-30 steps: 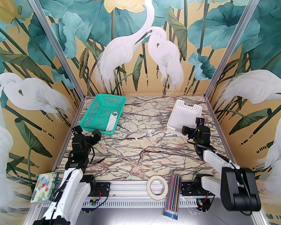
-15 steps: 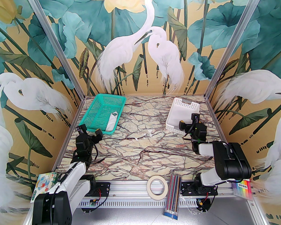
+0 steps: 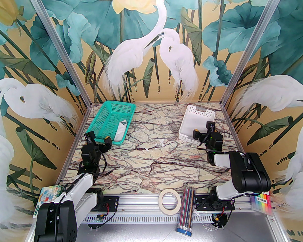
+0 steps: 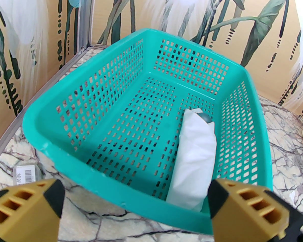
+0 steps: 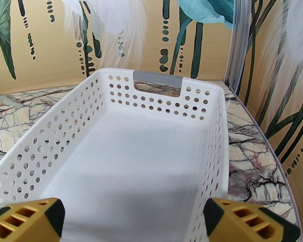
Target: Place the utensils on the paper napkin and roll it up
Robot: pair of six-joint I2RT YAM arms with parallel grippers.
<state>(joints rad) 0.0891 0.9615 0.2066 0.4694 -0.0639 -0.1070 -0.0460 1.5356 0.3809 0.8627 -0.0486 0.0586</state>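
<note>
The green basket (image 4: 103, 84) holds the paper napkin (image 4: 195, 160), rolled up along its right wall, and the left gripper (image 4: 135, 205) hangs wide open at its near rim, holding nothing. The white basket (image 5: 166, 104) shows a bare floor, and the right gripper (image 5: 133, 215) hangs wide open over its near end, holding nothing. Of the utensils (image 4: 205, 118) just a dark tip pokes from the roll's far end; the rest is hidden.

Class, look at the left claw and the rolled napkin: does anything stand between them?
Yes. The teal basket has its near wall between the open left claw and the napkin roll, which rests inside against the right wall. From above, nothing covers it.
</note>
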